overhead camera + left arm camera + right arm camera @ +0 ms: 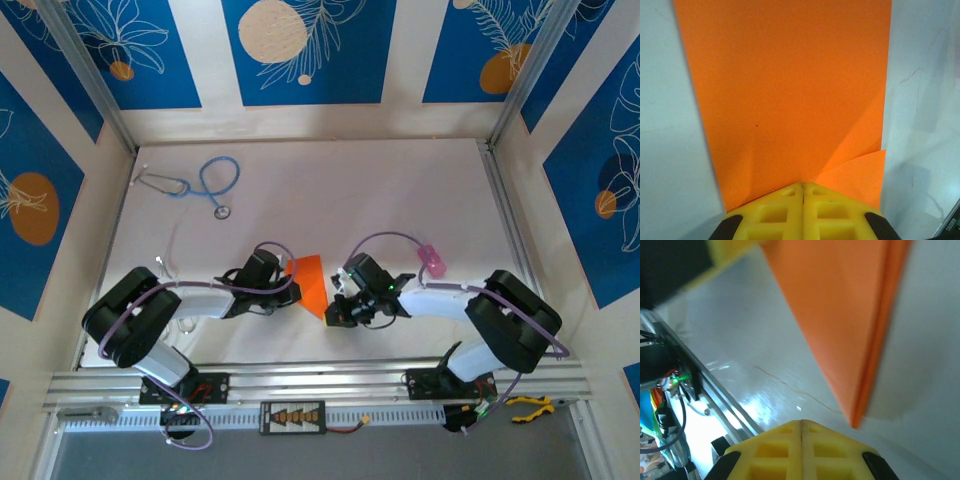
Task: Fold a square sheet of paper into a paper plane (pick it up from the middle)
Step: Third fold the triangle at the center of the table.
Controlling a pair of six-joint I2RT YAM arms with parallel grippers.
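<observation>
**Work surface.** Flat white table [400,190], enclosed by pale walls at its left, right and far edges and by a ribbed aluminium rail [320,385] along its near edge. Close up, the top shows faint scuffs and one thin hairline mark.

(a) Blue-tubed stethoscope with a metal chest piece [221,211], lying looped near the far left corner.

(b) Small pink object [432,260], toward the right edge, about midway between near and far; too small to tell its form.

(c) Folded sheet of thin bright orange paper [308,283], on the middle of the near half. It tapers to a point aimed at the near edge, with overlapping layers along one side.
</observation>
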